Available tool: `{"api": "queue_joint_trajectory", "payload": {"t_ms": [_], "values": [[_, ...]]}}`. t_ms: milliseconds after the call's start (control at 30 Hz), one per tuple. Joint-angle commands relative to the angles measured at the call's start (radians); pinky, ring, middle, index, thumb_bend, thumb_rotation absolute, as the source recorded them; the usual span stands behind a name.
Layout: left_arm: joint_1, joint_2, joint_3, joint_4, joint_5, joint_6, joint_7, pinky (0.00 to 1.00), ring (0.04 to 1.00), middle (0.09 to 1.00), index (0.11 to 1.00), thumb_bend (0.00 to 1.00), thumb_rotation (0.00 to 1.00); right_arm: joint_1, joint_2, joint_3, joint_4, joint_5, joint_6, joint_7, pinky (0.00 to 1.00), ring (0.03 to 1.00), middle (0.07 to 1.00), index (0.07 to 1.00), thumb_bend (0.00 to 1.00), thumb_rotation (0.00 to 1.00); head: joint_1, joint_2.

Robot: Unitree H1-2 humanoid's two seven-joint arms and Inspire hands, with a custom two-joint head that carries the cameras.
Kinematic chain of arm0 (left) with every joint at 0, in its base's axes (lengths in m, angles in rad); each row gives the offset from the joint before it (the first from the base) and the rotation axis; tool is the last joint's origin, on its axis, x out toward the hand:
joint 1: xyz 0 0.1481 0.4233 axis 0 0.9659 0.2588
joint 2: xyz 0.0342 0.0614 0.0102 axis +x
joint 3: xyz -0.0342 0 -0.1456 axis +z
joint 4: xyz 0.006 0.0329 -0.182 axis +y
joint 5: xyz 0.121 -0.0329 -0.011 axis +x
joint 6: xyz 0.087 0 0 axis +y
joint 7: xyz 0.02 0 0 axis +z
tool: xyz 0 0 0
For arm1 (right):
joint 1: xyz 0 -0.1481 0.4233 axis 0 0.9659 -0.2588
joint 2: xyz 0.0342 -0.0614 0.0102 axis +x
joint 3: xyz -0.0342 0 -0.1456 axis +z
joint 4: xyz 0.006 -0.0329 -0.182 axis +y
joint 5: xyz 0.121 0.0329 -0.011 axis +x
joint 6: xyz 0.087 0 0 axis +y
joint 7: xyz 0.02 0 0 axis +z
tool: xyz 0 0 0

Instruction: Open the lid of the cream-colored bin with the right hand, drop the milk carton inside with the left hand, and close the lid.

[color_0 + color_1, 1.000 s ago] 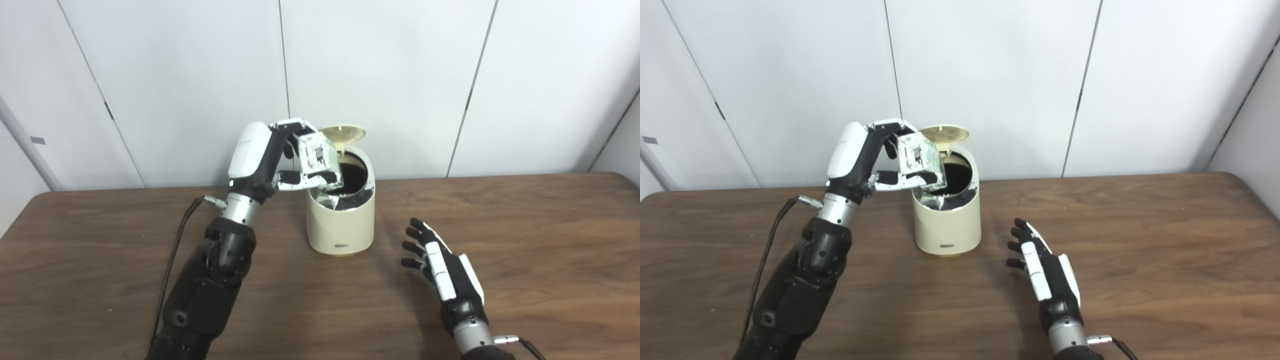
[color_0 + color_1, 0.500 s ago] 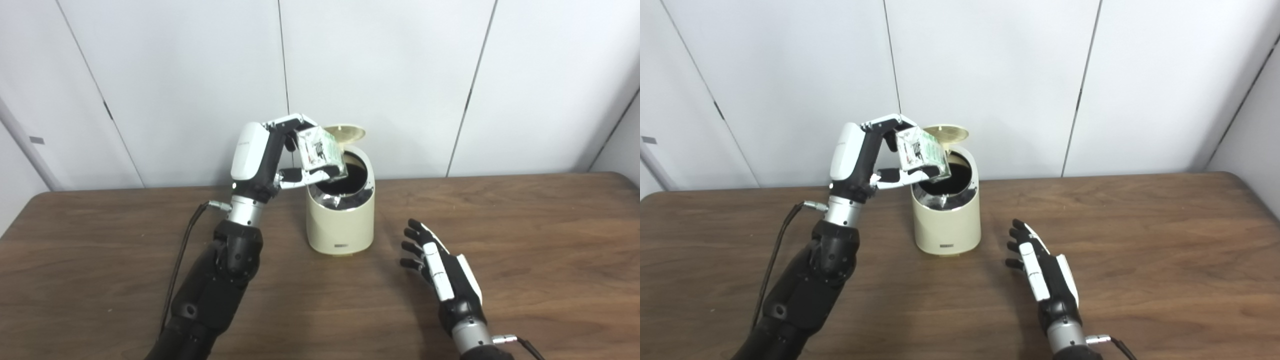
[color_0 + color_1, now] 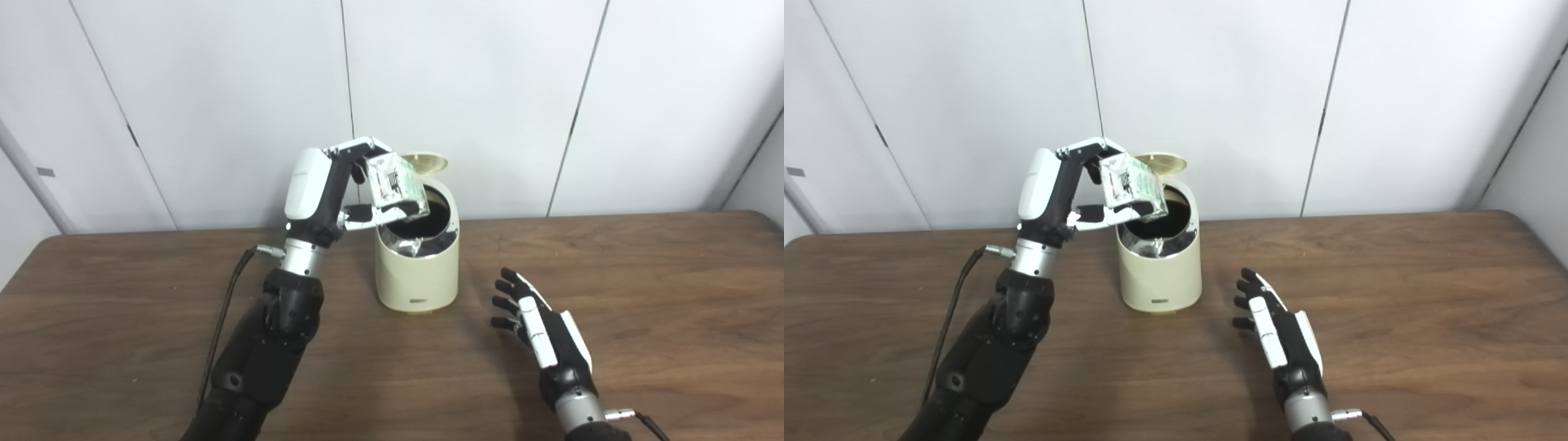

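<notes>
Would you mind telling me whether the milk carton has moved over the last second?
Yes. Held in the left hand, the milk carton has risen slightly, judged against the bin rim.

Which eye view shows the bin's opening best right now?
Right eye view, slightly. There the dark opening of the bin shows more fully beside the milk carton held in the left hand. In the left eye view the carton covers more of the opening's left part; the raised lid is visible in both.
</notes>
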Motion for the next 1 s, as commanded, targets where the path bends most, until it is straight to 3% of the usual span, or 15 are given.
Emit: {"api": "queue_joint_trajectory", "payload": {"t_ms": [0, 233, 400, 667, 967], "values": [[-0.041, -0.001, 0.018, -0.046, -0.015, -0.004, 0.003, 0.31, 0.407, 0.52, 0.522, 0.47, 0.0, -0.033, 0.002, 0.008, -0.035, -0.01, -0.019, 0.002, 0.73, 0.844, 0.879, 0.897, 0.51, 1.0, -0.001, 0.001], [-0.031, 0.007, 0.026, -0.056, -0.018, 0.013, -0.045, 0.31, 0.409, 0.524, 0.52, 0.47, 0.0, -0.035, -0.006, 0.029, -0.047, -0.078, 0.01, -0.006, 0.83, 0.891, 0.865, 0.893, 0.54, 1.0, -0.006, -0.003], [-0.031, 0.009, 0.03, -0.048, -0.006, -0.006, -0.039, 0.32, 0.41, 0.513, 0.521, 0.47, 0.0, -0.034, -0.014, 0.03, -0.051, -0.09, 0.002, 0.0, 0.85, 0.893, 0.864, 0.898, 0.53, 1.0, -0.007, 0.004], [-0.028, 0.011, 0.029, -0.036, 0.01, -0.002, -0.035, 0.32, 0.397, 0.493, 0.538, 0.47, 0.0, -0.028, -0.032, 0.04, -0.054, -0.102, -0.026, -0.001, 0.78, 0.849, 0.854, 0.9, 0.39, 1.0, -0.008, 0.01], [-0.026, 0.015, 0.022, -0.051, 0.025, 0.047, -0.065, 0.35, 0.378, 0.482, 0.538, 0.5, 0.0, -0.028, -0.029, 0.034, -0.054, -0.09, -0.027, -0.002, 0.76, 0.836, 0.842, 0.892, 0.39, 0.94, -0.007, 0.011]]}}
